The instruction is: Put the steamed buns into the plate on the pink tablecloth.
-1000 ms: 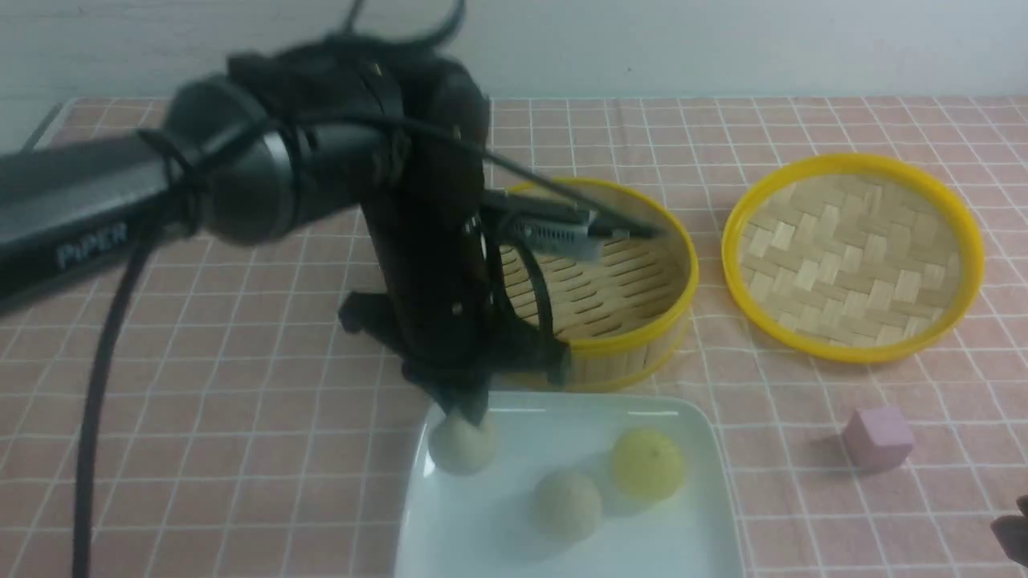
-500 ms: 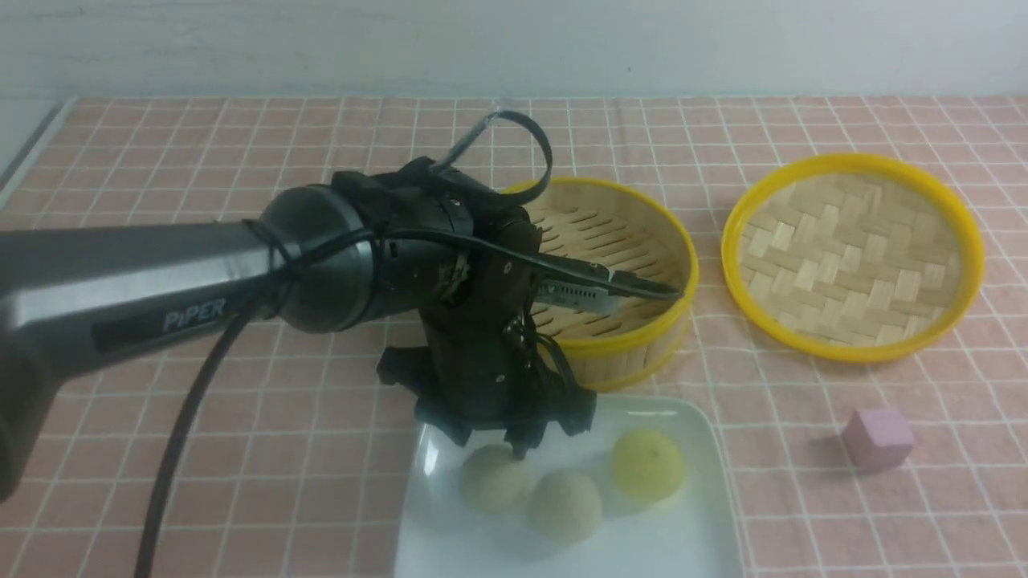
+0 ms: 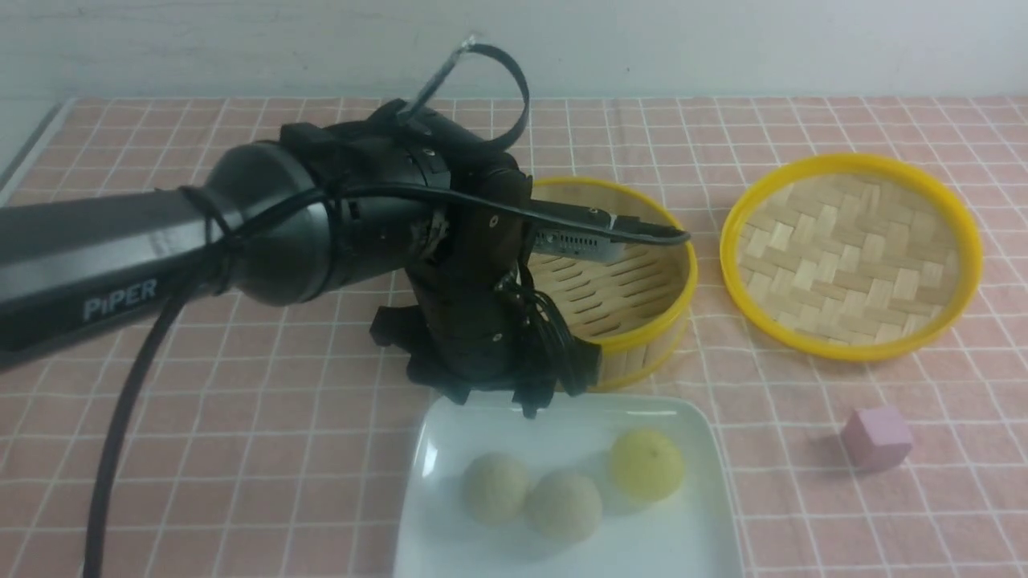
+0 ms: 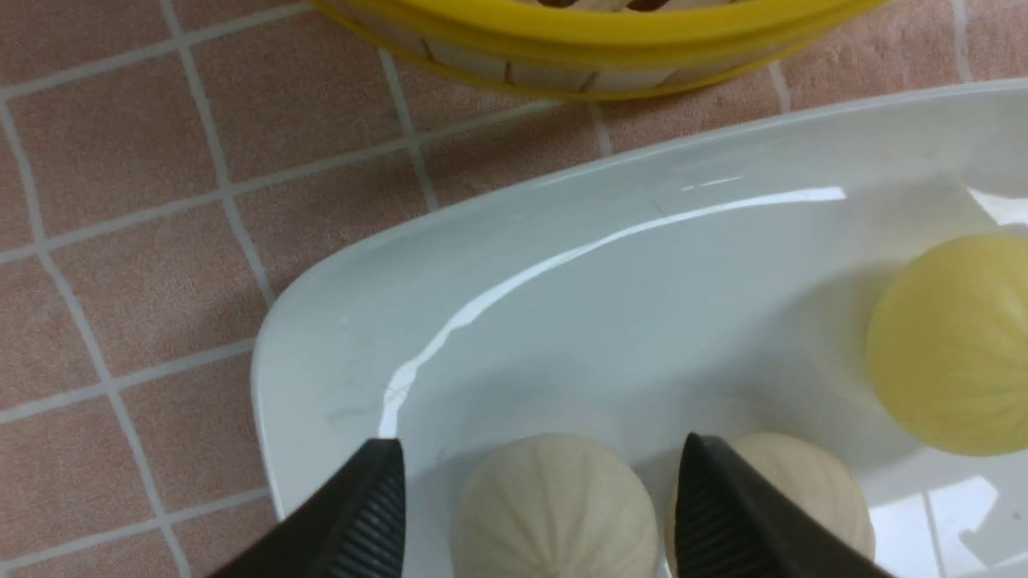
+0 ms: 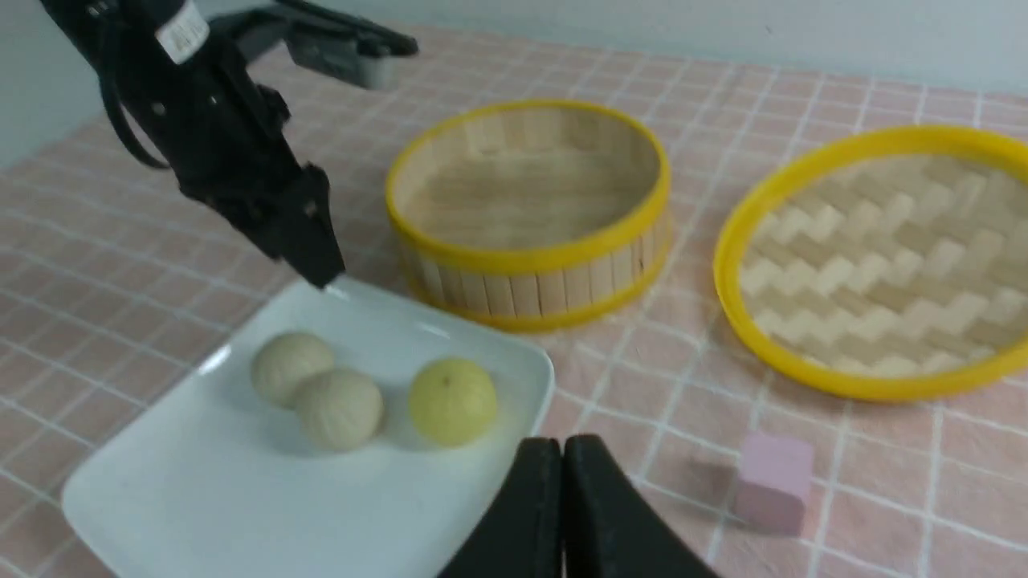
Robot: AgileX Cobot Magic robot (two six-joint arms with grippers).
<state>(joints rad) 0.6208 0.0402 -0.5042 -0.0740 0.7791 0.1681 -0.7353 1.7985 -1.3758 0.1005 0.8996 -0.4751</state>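
Three steamed buns lie in the white square plate (image 3: 642,546) on the pink tablecloth (image 3: 241,401): two beige ones (image 3: 495,487) (image 3: 564,504) touching each other, and a yellow one (image 3: 647,464) to their right. My left gripper (image 3: 494,401) hangs open just above the plate's far rim, holding nothing. In the left wrist view its fingertips (image 4: 385,466) straddle the left beige bun (image 4: 554,506) from above, without touching it. My right gripper (image 5: 562,443) is shut and empty, high above the table; it is out of the front view.
An empty bamboo steamer basket (image 3: 626,273) stands right behind the plate, close to my left wrist. Its woven lid (image 3: 851,257) lies at the right. A small pink cube (image 3: 877,437) sits right of the plate.
My left gripper opened and let go of a beige bun, which now rests beside the other beige one. The gripper then rose and drew back. My right gripper left the front view's corner.
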